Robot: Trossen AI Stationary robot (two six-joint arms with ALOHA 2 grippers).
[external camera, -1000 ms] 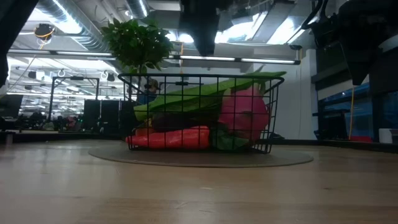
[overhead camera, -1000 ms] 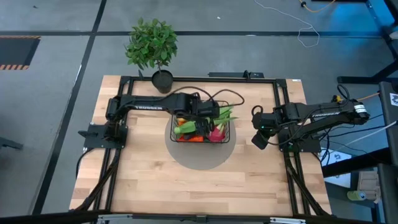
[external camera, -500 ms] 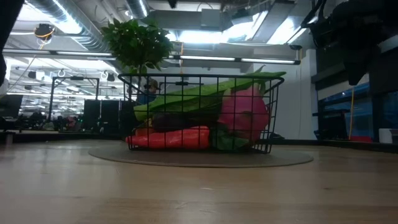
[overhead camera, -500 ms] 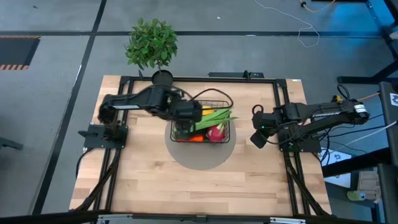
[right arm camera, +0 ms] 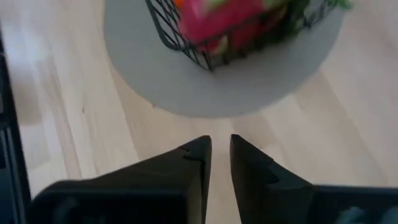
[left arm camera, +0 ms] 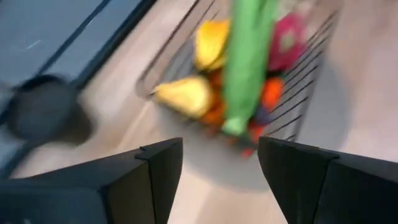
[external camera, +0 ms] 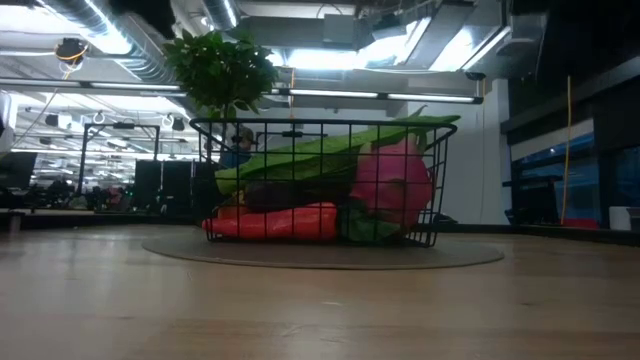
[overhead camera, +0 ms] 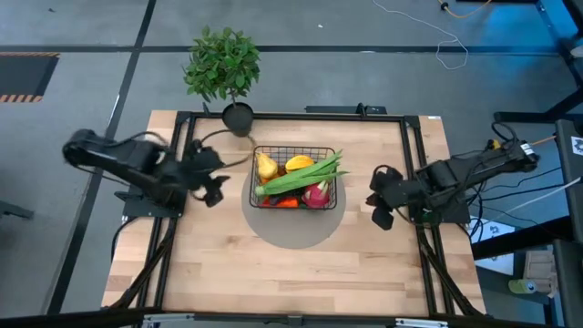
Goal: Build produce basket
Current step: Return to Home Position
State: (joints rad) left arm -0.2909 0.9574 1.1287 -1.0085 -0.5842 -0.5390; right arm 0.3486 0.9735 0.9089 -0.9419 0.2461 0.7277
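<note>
Left arm is drawing back from the filled small black wire-mesh basket [overhead camera: 292, 148].

Half a second ago the left gripper [overhead camera: 212, 180] was hanging over the basket. Now it is sitting clear of it on the left arm's own side, fingers [left arm camera: 155, 171] about half open and carrying nothing. The right gripper [overhead camera: 381, 208] is waiting on the opposite side, having shifted only a little, its fingers [right arm camera: 193, 168] seemingly drawn almost together and empty. The basket is resting between the two grippers on a round grey mat [overhead camera: 291, 233]. The high view is showing a yellow pear [overhead camera: 266, 167], a longish yellow fruit, long green stalks [overhead camera: 305, 176] and a pink dragon fruit [overhead camera: 316, 194] inside. The low view is adding a red-orange piece [external camera: 275, 222] lying beneath them.
</note>
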